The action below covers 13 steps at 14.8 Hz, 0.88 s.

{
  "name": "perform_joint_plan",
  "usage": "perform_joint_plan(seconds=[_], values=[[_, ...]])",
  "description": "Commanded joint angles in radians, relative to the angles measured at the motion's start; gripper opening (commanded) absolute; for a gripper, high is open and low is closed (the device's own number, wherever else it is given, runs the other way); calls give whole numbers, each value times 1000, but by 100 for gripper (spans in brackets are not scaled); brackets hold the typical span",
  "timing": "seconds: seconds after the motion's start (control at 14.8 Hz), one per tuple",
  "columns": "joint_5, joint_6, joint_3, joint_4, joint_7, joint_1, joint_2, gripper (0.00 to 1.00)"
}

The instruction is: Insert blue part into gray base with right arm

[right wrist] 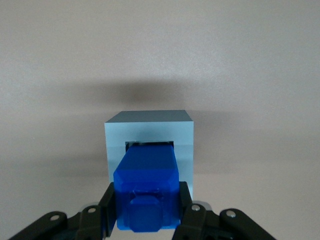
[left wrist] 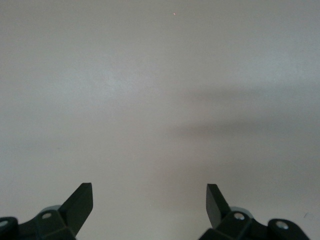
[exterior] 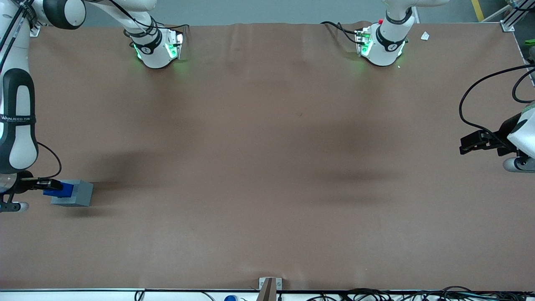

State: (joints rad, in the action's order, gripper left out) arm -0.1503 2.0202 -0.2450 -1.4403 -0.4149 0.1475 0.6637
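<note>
Blue part (right wrist: 146, 187) sits pinched between the two black fingers (right wrist: 192, 212) of the gripper (right wrist: 147, 220), one finger pressed to each of its side faces. The jaws are closed only as far as the block's width allows. In the right wrist view its leading end reaches into the square recess of the gray base (right wrist: 148, 137), while its nearer end, with a raised stepped boss, sticks out toward the wrist camera.

In the front view the gripper (exterior: 44, 184) points almost straight down over the table at the working arm's end, holding the blue part (exterior: 62, 190) against the gray base (exterior: 77, 193); the blue block overlaps the cube's top edge on the arm's side. The base stands on the brown table cover (exterior: 267, 167), and a soft shadow lies on the cover beside it.

The right arm (exterior: 16, 125), white with black panels and a lettered band, rises from the gripper along the edge of the front view. A thin black cable (exterior: 56, 161) loops from the wrist. Two arm bases (exterior: 156, 46) with green lights stand farther from the front camera, and cables (exterior: 397, 294) run along the table's near edge.
</note>
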Motion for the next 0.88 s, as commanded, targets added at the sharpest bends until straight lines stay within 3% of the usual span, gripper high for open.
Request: perform_joint_plan(seconds=[0.0,0.2,0.34,0.41,0.54,0.81], values=[[-22,-8,9,26,-13,11,16,11],[-22,-8,9,23,-15,9,20,13],[-18,-8,9,24,-16,7,25,27],[-17,-8,9,23,-19,7,25,45],[-15,-9,9,24,-22,7,25,100],[-15,-11,9,29,-16,6,21,100]])
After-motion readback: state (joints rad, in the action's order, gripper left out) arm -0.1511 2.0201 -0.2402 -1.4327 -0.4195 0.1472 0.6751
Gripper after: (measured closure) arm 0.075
